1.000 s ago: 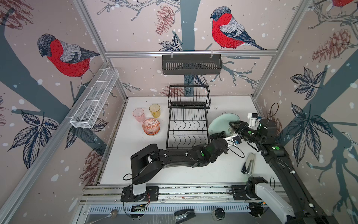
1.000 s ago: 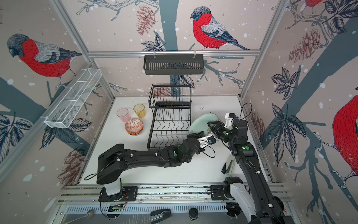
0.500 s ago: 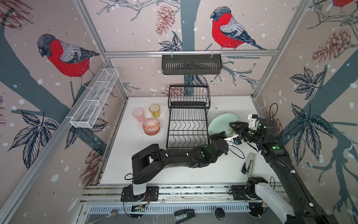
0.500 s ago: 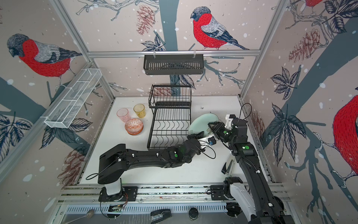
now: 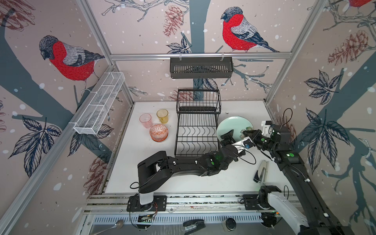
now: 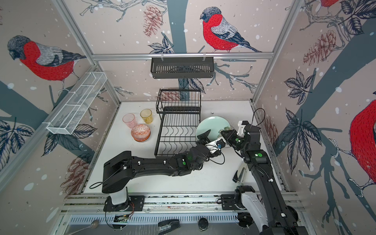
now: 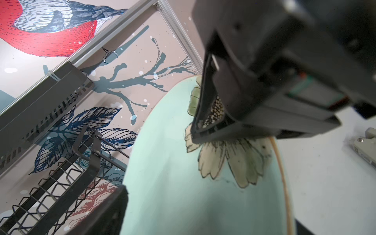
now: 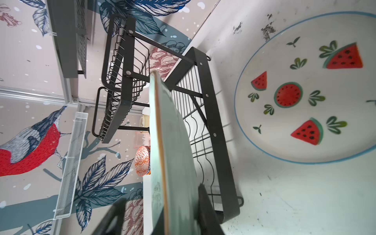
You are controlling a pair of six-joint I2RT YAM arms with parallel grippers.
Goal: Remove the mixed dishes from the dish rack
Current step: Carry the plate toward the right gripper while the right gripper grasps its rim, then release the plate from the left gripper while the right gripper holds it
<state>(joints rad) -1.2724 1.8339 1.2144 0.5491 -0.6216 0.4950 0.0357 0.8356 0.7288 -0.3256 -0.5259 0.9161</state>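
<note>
Starting at the mint plate (image 5: 234,126): out of the dish rack (image 5: 196,130), at 3 o'clock of it, up off the desk (image 5: 142,162) and held tilted, face up. Pinched at the rim, about 4 o'clock, by the right claw (image 5: 246,132), clamped tight on it. Straddled near 6 o'clock of the rim by the left claw (image 5: 234,140), spread fully wide and gripping nothing. Cannot tell whether a finger brushes the plate. Reads as a hand-over, with the weight on the right claw alone.

Seemingly underneath, flat on the desk: a cream watermelon plate (image 8: 305,91), hidden behind the mint plate in both top views. Nothing visible in the rack. At 9 o'clock of the rack sits an orange bowl (image 5: 158,132), with a pink glass (image 5: 145,120) and an amber glass (image 5: 162,116) just beyond at 10 to 11 o'clock, all on the desk.

Risks from here:
- Held by one small spot on a glazed rim: could pivot or slip in the pads under its own weight, worse with a quick wrist turn.
- Pulling the left claw out crooked: could clip the plate face and lever it loose.
- Swinging toward 9 o'clock: could knock the rack frame, which is very near.
- Setting down on the watermelon plate too steep or too fast: could land edge-first and chip both, or slide off.
</note>
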